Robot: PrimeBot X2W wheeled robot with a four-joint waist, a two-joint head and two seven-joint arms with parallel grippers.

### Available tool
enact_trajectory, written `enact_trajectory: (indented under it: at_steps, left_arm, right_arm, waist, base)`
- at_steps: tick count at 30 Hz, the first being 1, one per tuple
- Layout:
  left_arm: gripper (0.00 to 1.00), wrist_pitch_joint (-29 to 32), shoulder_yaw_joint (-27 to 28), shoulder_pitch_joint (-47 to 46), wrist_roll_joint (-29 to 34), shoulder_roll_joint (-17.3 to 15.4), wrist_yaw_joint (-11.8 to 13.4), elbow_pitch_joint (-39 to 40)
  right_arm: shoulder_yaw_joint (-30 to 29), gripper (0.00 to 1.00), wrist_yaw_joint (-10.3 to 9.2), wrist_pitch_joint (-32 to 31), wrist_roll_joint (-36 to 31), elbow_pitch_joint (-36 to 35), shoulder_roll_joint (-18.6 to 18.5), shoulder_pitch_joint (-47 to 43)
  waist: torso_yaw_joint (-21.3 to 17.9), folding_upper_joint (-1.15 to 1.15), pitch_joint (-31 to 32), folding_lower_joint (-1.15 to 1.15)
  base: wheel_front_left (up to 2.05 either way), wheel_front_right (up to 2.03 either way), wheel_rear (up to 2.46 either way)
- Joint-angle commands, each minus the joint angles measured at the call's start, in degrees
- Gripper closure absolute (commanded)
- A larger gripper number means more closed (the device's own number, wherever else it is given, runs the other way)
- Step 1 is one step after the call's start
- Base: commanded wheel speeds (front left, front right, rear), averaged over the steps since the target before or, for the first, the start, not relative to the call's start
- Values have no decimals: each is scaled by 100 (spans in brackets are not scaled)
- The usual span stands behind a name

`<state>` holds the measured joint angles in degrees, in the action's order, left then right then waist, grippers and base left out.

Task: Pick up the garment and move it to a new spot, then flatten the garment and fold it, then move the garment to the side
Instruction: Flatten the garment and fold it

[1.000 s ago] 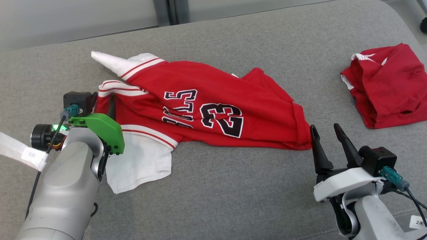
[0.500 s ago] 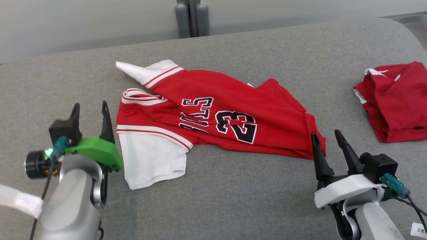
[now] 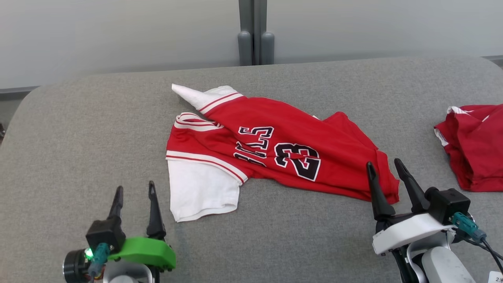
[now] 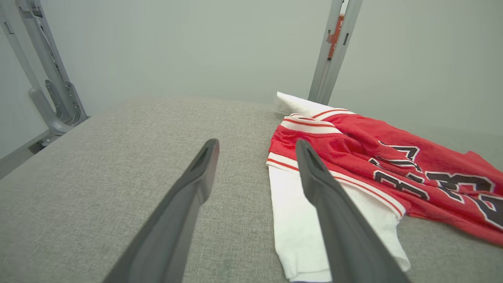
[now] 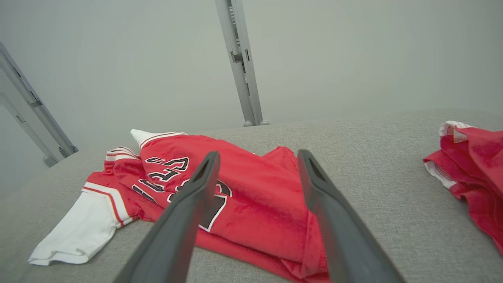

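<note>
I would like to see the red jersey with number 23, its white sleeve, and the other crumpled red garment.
red jersey with number 23 [image 3: 290,129]: head view, red cloth near the digits.
white sleeve [image 3: 202,188]: head view, sleeve's middle.
crumpled red garment [image 3: 475,149]: head view, its red middle.

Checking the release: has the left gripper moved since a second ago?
Yes. The left gripper has pulled back toward the robot, off the jersey; its open fingers now stand beside the white sleeve.
</note>
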<state>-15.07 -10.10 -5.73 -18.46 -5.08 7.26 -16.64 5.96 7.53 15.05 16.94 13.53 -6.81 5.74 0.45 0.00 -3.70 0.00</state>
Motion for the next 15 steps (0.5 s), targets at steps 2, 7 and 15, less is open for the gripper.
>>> enact_trajectory:
  at_steps: [2, 7, 15]
  left_arm:
    - [0, -6, -34, 249, 215, 59, 5, 30]
    - [0, -6, 6, 430, 369, 156, -72, 16]
    - [0, -7, -149, 285, 431, 196, -339, -500]
  right_arm:
    - [12, 0, -9, 17, 6, -33, -18, -111]
    - [-23, 0, -9, 17, -49, -59, 30, -182]
    - [62, 0, -9, 17, -72, -65, 58, -103]
  waist:
    - [26, 0, 83, 0]
    - [9, 0, 126, 0]
    - [-76, 0, 67, 0]
  base:
    - [0, 0, 0]
    - [0, 0, 0]
    - [0, 0, 0]
